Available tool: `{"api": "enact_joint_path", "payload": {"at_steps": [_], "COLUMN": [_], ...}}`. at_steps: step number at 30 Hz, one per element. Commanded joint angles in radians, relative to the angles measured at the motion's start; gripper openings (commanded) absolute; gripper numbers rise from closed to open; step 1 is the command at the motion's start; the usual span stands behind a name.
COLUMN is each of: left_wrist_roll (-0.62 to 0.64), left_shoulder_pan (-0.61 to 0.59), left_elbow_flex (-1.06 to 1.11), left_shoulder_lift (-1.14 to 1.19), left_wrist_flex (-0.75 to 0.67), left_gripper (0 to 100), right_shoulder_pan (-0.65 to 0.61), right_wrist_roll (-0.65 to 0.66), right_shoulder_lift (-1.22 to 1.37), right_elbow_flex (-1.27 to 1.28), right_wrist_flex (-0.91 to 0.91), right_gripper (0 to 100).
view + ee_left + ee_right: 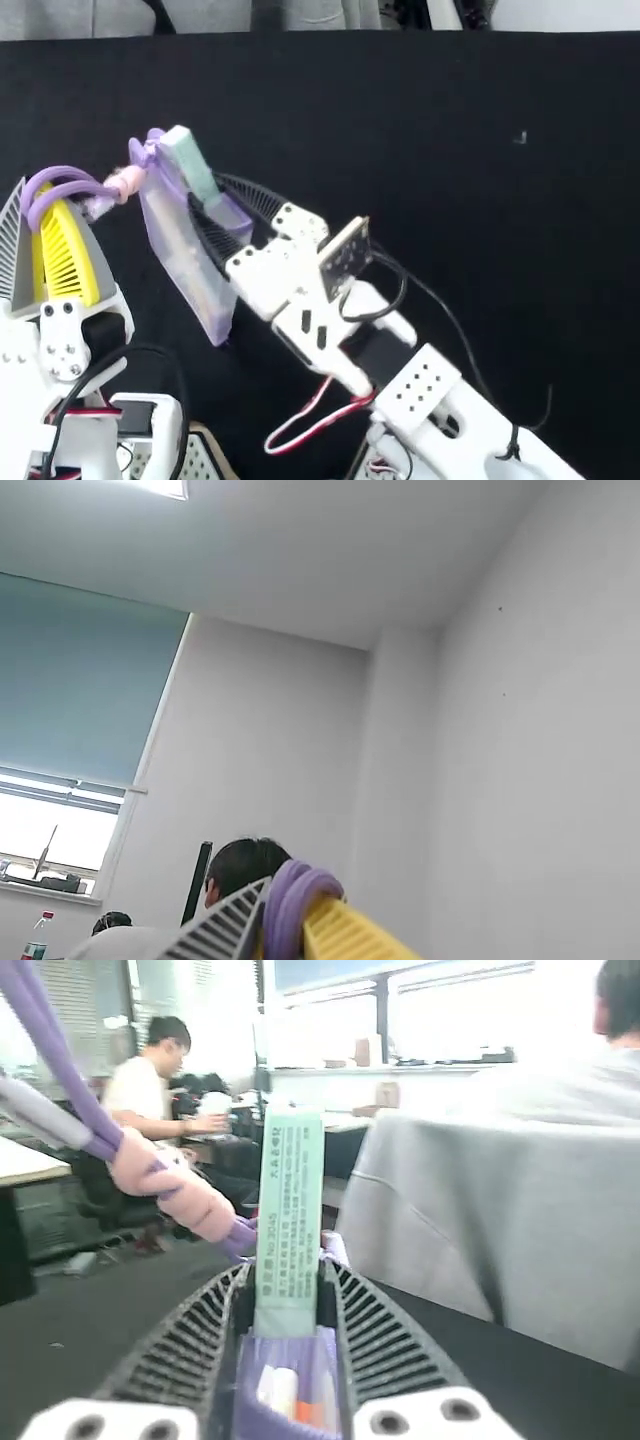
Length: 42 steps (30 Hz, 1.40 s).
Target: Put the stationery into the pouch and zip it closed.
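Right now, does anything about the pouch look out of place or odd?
Yes. A pale green pack sticks well out of the open end of the pouch, so the zip probably cannot close. The pouch is tilted, with the right claw clamped on the green pack and the left claw holding its purple strap.

The tool (288, 1278) pinches a green box (290, 1200) above the purple pouch (285, 1385).

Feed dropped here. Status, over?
Left end effector shut on strap. Right end effector shut on green box. Green box sticks out, likely blocks closing.
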Motion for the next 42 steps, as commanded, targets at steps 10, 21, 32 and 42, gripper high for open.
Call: {"api": "enact_joint_path", "payload": {"at_steps": [10,21,32,42], "left_wrist_roll": [-0.012,-0.012,-0.012,-0.002], "left_shoulder_pan": [-0.005,-0.005,-0.004,0.002], "left_elbow_flex": [-0.015,-0.015,-0.016,-0.042], "left_shoulder_lift": [0.009,0.008,0.008,0.025], "left_wrist_flex": [-0.005,-0.005,-0.005,-0.147], "left_gripper": [3,3,3,3], "right_shoulder_pan": [-0.115,-0.118,-0.114,-0.074], "right_wrist_roll": [-0.003,0.012,0.235,0.411], "right_shoulder_lift": [-0.03,-0.036,-0.291,-0.318], "right_elbow_flex": [0.024,0.013,-0.2,-0.607], "right_wrist_flex": [-0.029,-0.031,0.33,0.713], "right_gripper": [14.3,17.3,17.3,17.1]}}
